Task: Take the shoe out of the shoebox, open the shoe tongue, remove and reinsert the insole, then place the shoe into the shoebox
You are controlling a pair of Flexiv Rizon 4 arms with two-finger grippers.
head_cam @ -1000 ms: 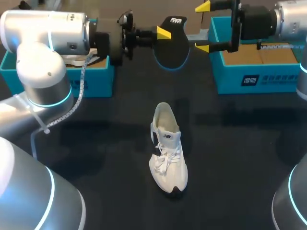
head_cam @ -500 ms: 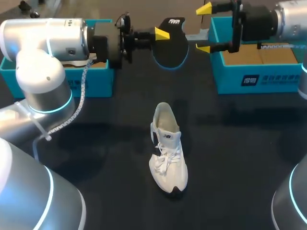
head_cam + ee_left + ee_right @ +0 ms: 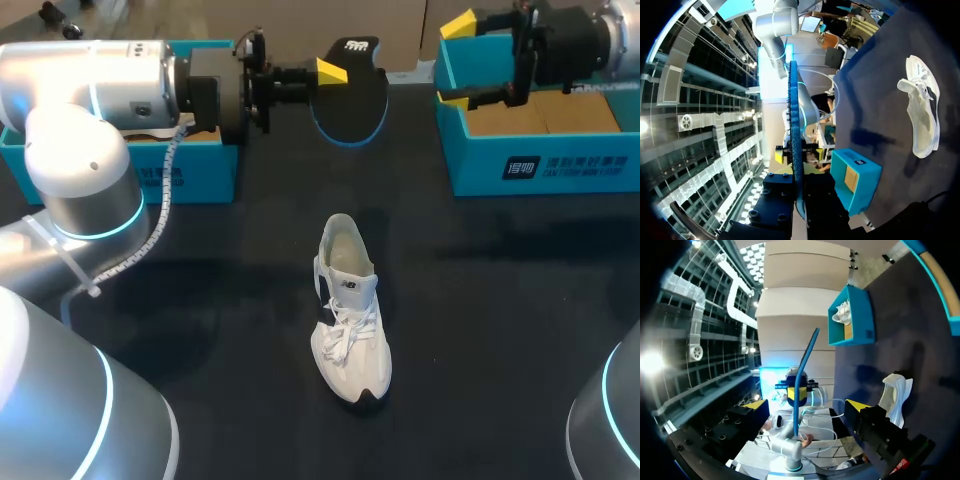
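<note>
While the left gripper clamps the black insole by its edge, holding it aloft at the table's far side, the right gripper hangs with 2 fingers spread, empty, over the right shoebox. Mid-table, the white shoe stands on its sole.

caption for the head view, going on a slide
Left pincer holds the black insole aloft, white shoe on the table, right pincer open by a teal shoebox.
</note>
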